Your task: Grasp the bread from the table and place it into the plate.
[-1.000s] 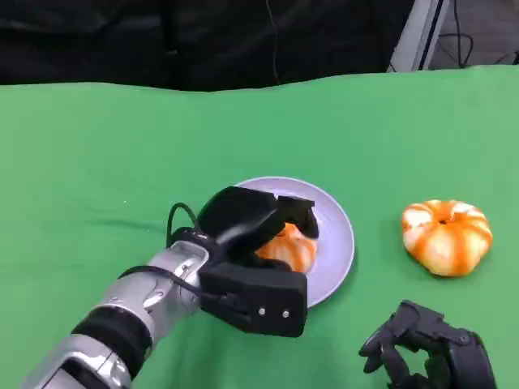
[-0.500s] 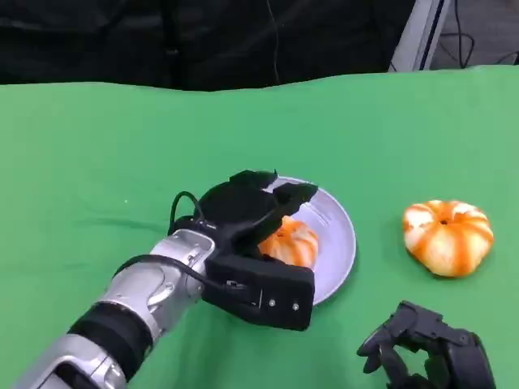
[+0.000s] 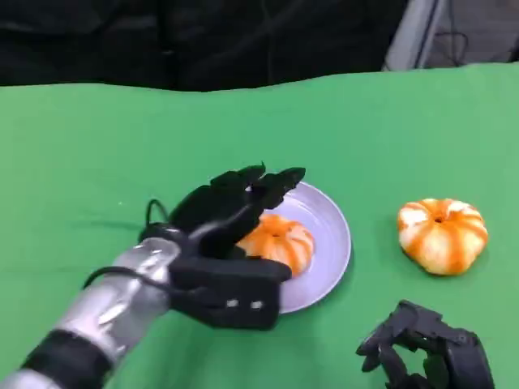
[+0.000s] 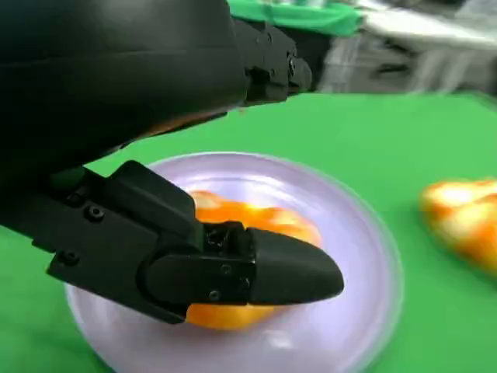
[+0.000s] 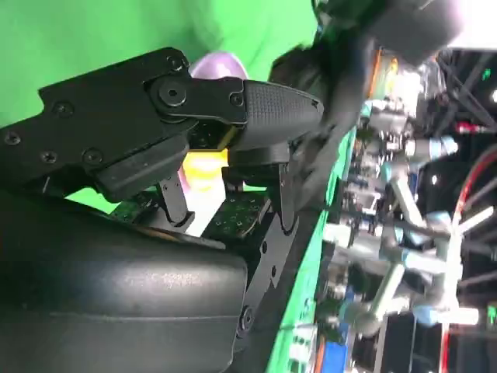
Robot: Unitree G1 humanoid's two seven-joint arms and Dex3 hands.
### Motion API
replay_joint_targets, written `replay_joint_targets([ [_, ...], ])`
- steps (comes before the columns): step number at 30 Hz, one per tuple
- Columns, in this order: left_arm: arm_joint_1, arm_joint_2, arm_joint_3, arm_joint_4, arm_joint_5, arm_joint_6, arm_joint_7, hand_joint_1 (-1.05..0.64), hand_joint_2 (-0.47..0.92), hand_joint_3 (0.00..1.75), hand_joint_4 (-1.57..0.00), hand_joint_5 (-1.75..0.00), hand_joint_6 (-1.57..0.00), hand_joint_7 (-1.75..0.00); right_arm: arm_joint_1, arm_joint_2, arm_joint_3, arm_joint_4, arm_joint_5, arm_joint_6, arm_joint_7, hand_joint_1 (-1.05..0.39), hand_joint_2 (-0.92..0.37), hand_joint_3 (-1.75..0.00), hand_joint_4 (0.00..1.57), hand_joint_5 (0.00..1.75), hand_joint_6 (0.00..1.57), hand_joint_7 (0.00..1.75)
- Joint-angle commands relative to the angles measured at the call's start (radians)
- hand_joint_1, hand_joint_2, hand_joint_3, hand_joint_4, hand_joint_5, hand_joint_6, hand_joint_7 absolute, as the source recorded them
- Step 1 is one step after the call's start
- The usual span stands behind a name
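Now, in the head view, the bread [image 3: 274, 241] is seen lying in the plate [image 3: 328, 235] at centre frame, released since a second ago by the left hand [image 3: 231, 212], whose fingers are spread apart above it; the right hand [image 3: 423, 351] is curled at lower right, holding nothing. In the left wrist view, open fingers [image 4: 279, 272] are shown clear of the bread, so placement is judged done.

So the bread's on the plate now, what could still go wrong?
The left hand hovers open just over the bread; pulling back, its fingers could catch the bread and drag it off the plate, or nudge the plate itself. A second bread lies on the table near the right hand, which might bump it.
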Motion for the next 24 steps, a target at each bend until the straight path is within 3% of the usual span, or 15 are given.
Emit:
replay_joint_targets([
  [1,0.098,0.086,0.096,-0.104,-0.073,-0.045,-0.016,-0.83,0.92,0.49,-0.21,-0.12,-0.15,-0.06,0.002,-0.011,-0.006,-0.010,0.014,-0.002,0.002,-0.68,-0.85,-0.52,0.88,1.48,0.93,1.15],
  [4,0.176,0.110,0.175,-0.155,-0.125,-0.096,0.020,-0.71,0.92,0.43,-0.40,-0.22,-0.30,-0.12,0.003,-0.012,-0.006,-0.012,0.008,-0.001,-0.001,-0.68,-0.85,-0.53,0.88,1.48,0.92,1.16],
  [9,0.191,0.103,0.199,-0.167,-0.123,-0.105,0.011,-0.69,0.92,0.41,-0.43,-0.24,-0.34,-0.11,0.004,-0.012,-0.006,-0.013,0.007,-0.001,-0.001,-0.68,-0.85,-0.54,0.88,1.48,0.92,1.17],
  [10,0.253,0.087,0.251,-0.185,-0.237,-0.157,0.002,-0.69,0.92,0.41,-0.43,-0.24,-0.34,-0.11,0.006,-0.012,-0.004,-0.015,0.014,0.000,0.004,-0.68,-0.85,-0.54,0.88,1.48,0.92,1.17],
  [11,0.314,0.069,0.297,-0.205,-0.342,-0.206,-0.004,-0.53,0.92,0.29,-0.59,-0.42,-0.54,-0.17,0.006,-0.012,-0.004,-0.012,0.016,-0.002,0.005,-0.67,-0.85,-0.54,0.88,1.48,0.92,1.16],
  [14,0.421,0.020,0.366,-0.245,-0.553,-0.294,-0.045,-0.34,0.92,0.22,-0.67,-0.81,-0.77,-0.25,0.005,-0.010,-0.005,-0.010,0.014,-0.004,0.003,-0.67,-0.85,-0.54,0.89,1.48,0.92,1.16],
  [18,0.518,-0.028,0.405,-0.315,-0.672,-0.298,-0.088,-0.26,0.92,0.23,-0.70,-1.06,-0.86,-0.39,0.005,-0.008,-0.003,-0.016,0.011,0.007,0.002,-0.68,-0.84,-0.56,0.89,1.48,0.92,1.16],
  [20,0.567,-0.046,0.418,-0.357,-0.698,-0.282,-0.097,-0.23,0.92,0.25,-0.70,-1.18,-0.83,-0.56,0.006,-0.007,-0.001,-0.018,0.014,0.011,0.004,-0.69,-0.84,-0.55,0.89,1.49,0.92,1.16],
  [22,0.631,-0.061,0.430,-0.412,-0.727,-0.268,-0.106,-0.16,0.90,0.33,-0.69,-1.25,-0.79,-0.71,0.006,-0.008,-0.001,-0.019,0.018,0.011,0.005,-0.68,-0.84,-0.55,0.89,1.49,0.92,1.16],
  [24,0.685,-0.075,0.441,-0.461,-0.755,-0.242,-0.113,-0.07,0.74,0.69,-0.68,-1.35,-0.72,-0.93,0.005,-0.009,-0.002,-0.019,0.017,0.011,0.005,-0.69,-0.84,-0.54,0.88,1.49,0.92,1.16],
])
